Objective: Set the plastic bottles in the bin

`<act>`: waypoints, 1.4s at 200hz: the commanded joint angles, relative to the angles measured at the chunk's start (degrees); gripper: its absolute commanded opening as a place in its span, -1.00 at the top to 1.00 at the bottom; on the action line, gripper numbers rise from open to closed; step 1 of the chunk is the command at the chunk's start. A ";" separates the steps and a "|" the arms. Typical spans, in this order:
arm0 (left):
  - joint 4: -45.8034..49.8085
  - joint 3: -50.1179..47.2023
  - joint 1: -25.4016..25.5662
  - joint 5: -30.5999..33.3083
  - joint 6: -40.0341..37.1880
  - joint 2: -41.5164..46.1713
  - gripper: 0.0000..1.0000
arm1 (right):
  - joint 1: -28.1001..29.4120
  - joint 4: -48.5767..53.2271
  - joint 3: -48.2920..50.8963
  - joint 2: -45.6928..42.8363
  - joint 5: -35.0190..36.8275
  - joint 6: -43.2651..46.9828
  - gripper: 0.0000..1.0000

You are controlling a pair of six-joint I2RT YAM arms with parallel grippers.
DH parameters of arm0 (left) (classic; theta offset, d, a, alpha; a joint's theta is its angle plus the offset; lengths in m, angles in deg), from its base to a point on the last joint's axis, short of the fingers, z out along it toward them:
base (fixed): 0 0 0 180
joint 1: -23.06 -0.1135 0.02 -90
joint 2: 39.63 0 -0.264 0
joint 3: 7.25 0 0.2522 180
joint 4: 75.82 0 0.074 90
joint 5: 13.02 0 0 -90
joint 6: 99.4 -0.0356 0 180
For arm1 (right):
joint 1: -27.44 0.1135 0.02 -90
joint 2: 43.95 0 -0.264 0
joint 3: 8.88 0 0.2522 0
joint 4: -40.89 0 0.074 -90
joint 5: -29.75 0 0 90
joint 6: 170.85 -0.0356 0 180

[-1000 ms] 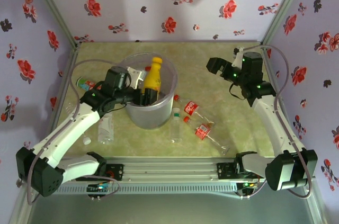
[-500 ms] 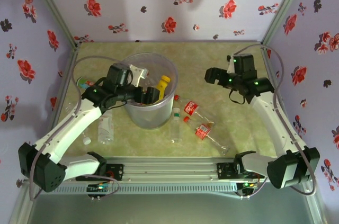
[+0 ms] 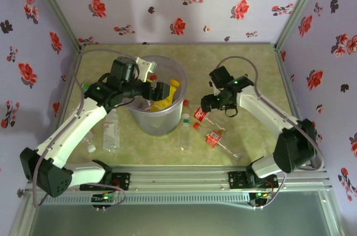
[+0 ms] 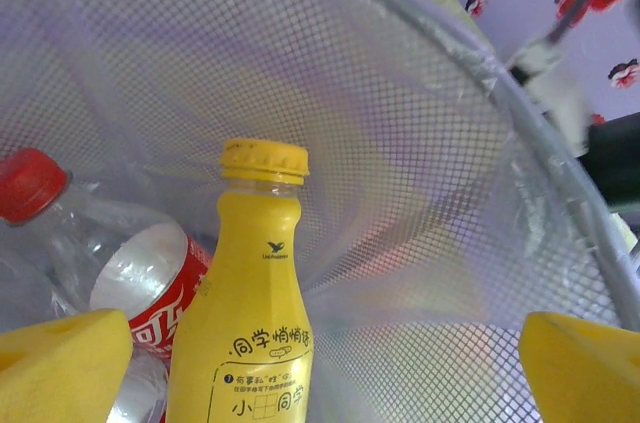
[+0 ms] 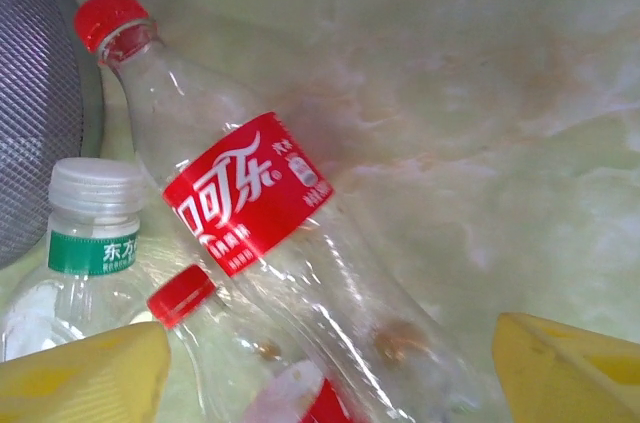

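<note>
Left gripper (image 4: 320,383): spread wide inside the bin (image 4: 420,123), nothing held. The yellow bottle (image 4: 255,323) leans between its pads, beside a red-capped bottle (image 4: 60,213). On withdrawal, a pad may be caught on the rim and the bin tipped.

Right gripper (image 5: 330,363): spread wide, empty, low over a red-labelled bottle (image 5: 245,193) lying on the table (image 5: 500,93). It is crowded by a white-capped bottle (image 5: 90,213) and another; a neighbour may be pinched, or the round body squirted away.

Bare table is noted to its right; the bin wall stands near on its left.
</note>
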 commanded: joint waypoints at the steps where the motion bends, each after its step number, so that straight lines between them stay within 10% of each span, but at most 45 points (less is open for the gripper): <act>1: -2.82 -0.43 -0.55 2.67 1.70 3.95 -0.99 | 0.33 -3.48 -2.47 5.09 -3.22 1.71 -0.62; 117: -7.56 -2.61 -1.40 2.54 4.64 5.37 -0.99 | 2.81 -5.00 -11.07 22.74 -6.78 4.26 -0.71; 280: -13.12 -5.96 -1.88 2.15 6.84 4.47 -0.99 | -1.32 -3.14 -13.92 28.41 6.93 3.75 -0.21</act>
